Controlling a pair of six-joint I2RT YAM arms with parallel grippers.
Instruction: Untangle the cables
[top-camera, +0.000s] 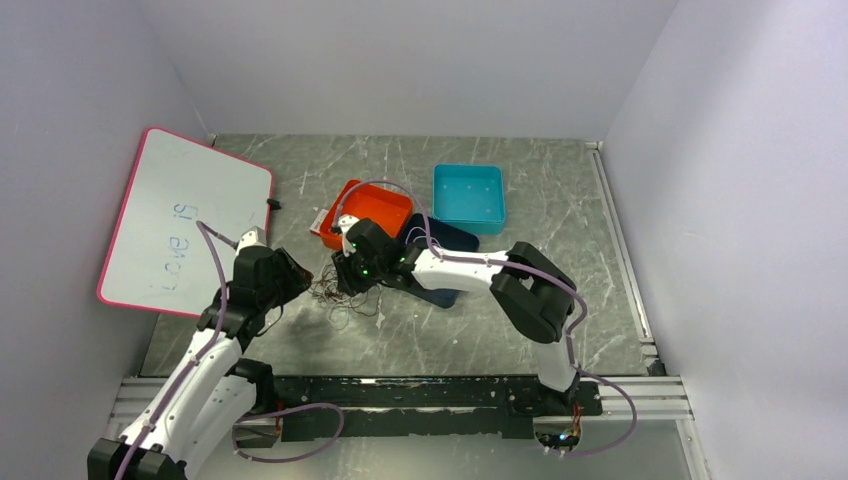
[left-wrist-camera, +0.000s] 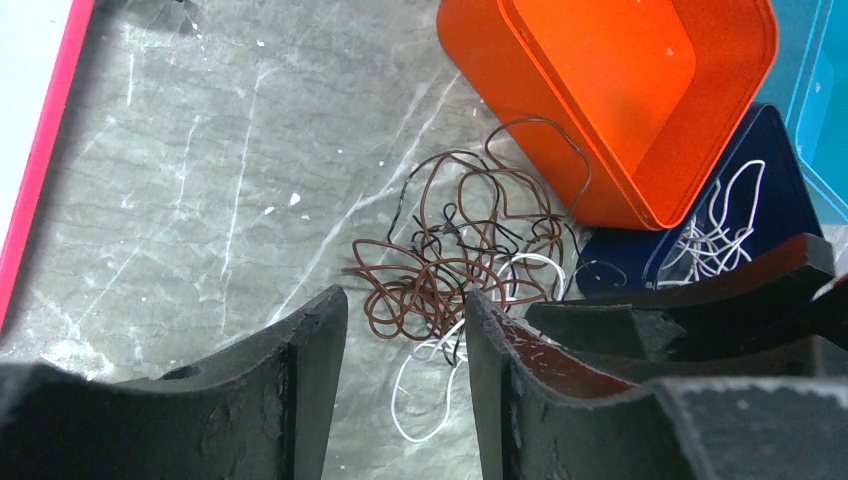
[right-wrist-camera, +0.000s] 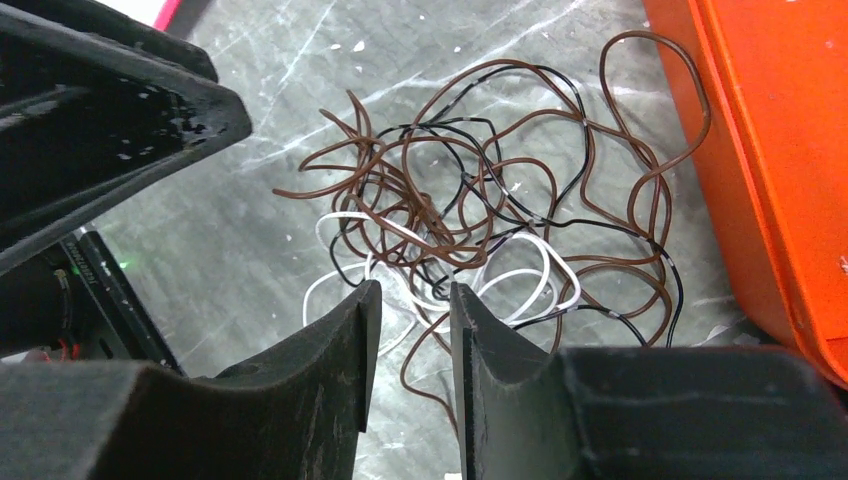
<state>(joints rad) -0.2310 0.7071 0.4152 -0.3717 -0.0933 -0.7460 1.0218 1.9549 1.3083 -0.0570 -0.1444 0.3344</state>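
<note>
Grey marble table (top-camera: 480, 330) bearing an orange tray (left-wrist-camera: 640, 90). Tangle of brown, black and white cables (left-wrist-camera: 445, 268) lies on the table just beside this tray. Left gripper (left-wrist-camera: 405, 305): fingers half open. Right gripper (right-wrist-camera: 415, 295): fingers narrowly parted. Both meet at the tangle.

Grey marbled tabletop (top-camera: 578, 336) boxed in by plain pale walls (top-camera: 400, 60)
A pink-rimmed whiteboard (top-camera: 190, 200) sits at upper left; an aluminium rail (top-camera: 622, 250) edges the right side

The left arm (top-camera: 195, 385) and right arm (top-camera: 460, 268) have white shells, black joints, mauve hoses (top-camera: 217, 268) and scuffed black gripper fingers (left-wrist-camera: 300, 380).
</note>
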